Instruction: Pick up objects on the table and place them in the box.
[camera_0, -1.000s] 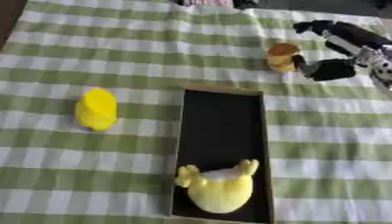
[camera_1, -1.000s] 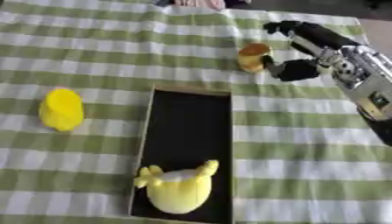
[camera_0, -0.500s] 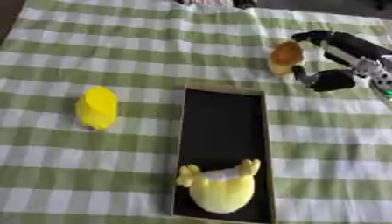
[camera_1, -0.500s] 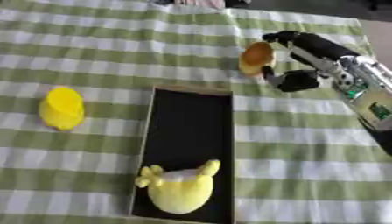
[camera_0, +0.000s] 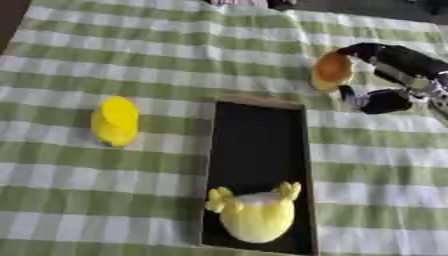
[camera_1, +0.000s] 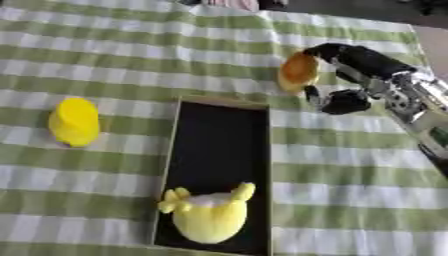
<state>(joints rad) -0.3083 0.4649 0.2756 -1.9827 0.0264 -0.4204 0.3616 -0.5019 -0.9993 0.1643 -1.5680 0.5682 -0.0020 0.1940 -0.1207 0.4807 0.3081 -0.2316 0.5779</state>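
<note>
Green-checked bench (camera_0: 131, 65), and at two o'clock the right hand (camera_1: 367, 75) curls around the orange object (camera_1: 298, 73), seemingly for lifting toward the box (camera_1: 219, 150) (yellow plush (camera_1: 208, 216) already inside, yellow toy (camera_0: 115, 121) waiting at nine o'clock).

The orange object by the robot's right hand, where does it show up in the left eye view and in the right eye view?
Left eye view: the orange object sits upper right, just beyond the box's far right corner, with the right hand curled round it.
Right eye view: it shows upper right of centre, nearer the middle, again beyond that far right corner.
Shared landmark: the black box with the yellow plush toy at its near end.
</note>
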